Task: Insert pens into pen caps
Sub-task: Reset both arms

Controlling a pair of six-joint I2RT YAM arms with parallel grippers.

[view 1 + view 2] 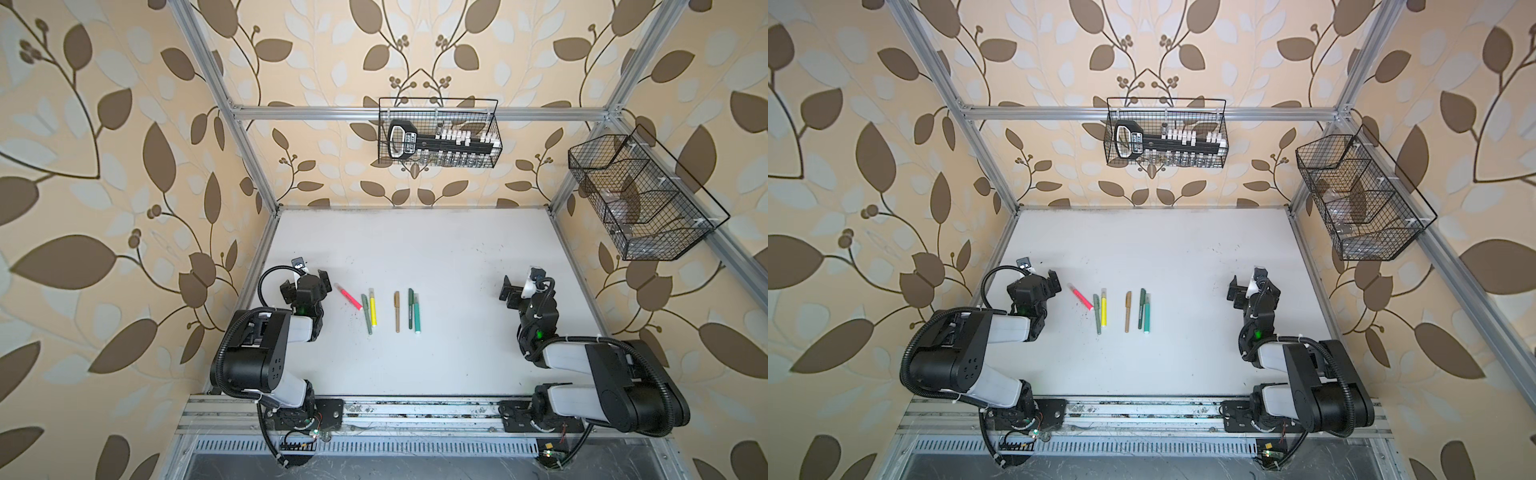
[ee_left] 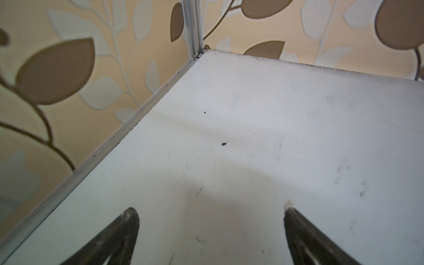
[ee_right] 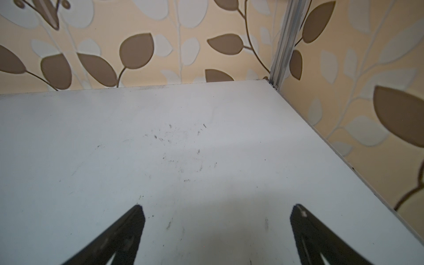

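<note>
Six pens lie side by side on the white table [image 1: 457, 257], between the two arms. From left they are a pink-red marker [image 1: 348, 300], a grey-green pen [image 1: 367, 318], a yellow marker [image 1: 373, 311], a tan pen [image 1: 397, 312], a dark green pen [image 1: 410, 302] and a green marker [image 1: 417, 316]. The pen caps appear to sit on the pens' far ends; the pink-red marker's clear cap [image 1: 338, 286] shows best. My left gripper [image 1: 304, 284] stands open left of the pink-red marker. My right gripper [image 1: 519, 286] stands open well to the right. Both wrist views show only bare table between the fingers.
A black wire basket [image 1: 438, 133] holding a black tool and white pieces hangs on the back rail. A second wire basket [image 1: 640, 199] hangs on the right frame. Aluminium frame posts [image 2: 192, 27] stand at the table's back corners.
</note>
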